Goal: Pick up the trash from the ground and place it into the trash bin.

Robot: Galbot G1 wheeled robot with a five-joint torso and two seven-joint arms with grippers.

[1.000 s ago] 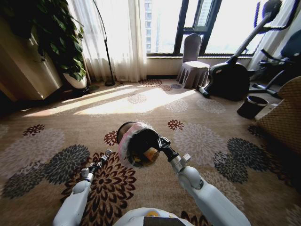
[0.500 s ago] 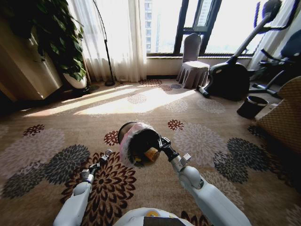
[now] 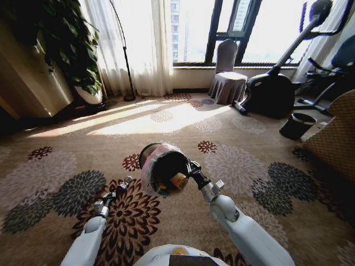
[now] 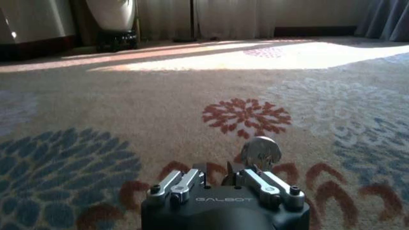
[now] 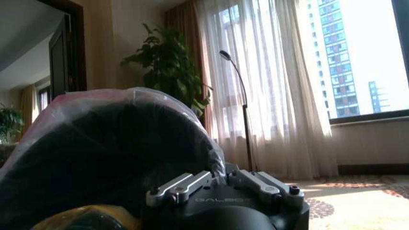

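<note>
On the flower-patterned beige carpet [image 3: 183,124] of a sunlit room, the small round black trash bin with its crinkled pale pinkish plastic liner [image 3: 163,169] is held off the floor by the right gripper [image 3: 190,166], whose fingers are clenched on the bin's rim at its 3 o'clock side. The bin is tipped on its side: its long axis runs roughly level, and its open mouth faces back toward the robot and a little up. A yellowish scrap [image 3: 178,180] lies inside against the lower wall; in the right wrist view the same yellow piece [image 5: 83,218] sits beside the dark gripper body, with the liner [image 5: 115,103] puffed over the rim above it.

The left gripper [image 3: 121,184] hangs low at about 8 o'clock from the bin, well apart from it, over a dark red and brown flower. In the left wrist view its fingers [image 4: 255,167] stand slightly apart, grasping nothing, just above the carpet and a red flower motif [image 4: 246,117].

Farther off stand a big leafy plant in a white pot [image 3: 66,50] at 10 o'clock, a black arched floor lamp [image 3: 123,50] before white sheer curtains [image 3: 138,44], a chair in a grey cover [image 3: 227,75] at 1 o'clock, a black exercise machine [image 3: 277,83], a small dark round pot [image 3: 297,126] and a quilted tan seat [image 3: 335,136] at 3 o'clock. The bin is between the two grippers

Both wrist views show the word GALBOT [image 4: 222,200] embossed on the gripper body
</note>
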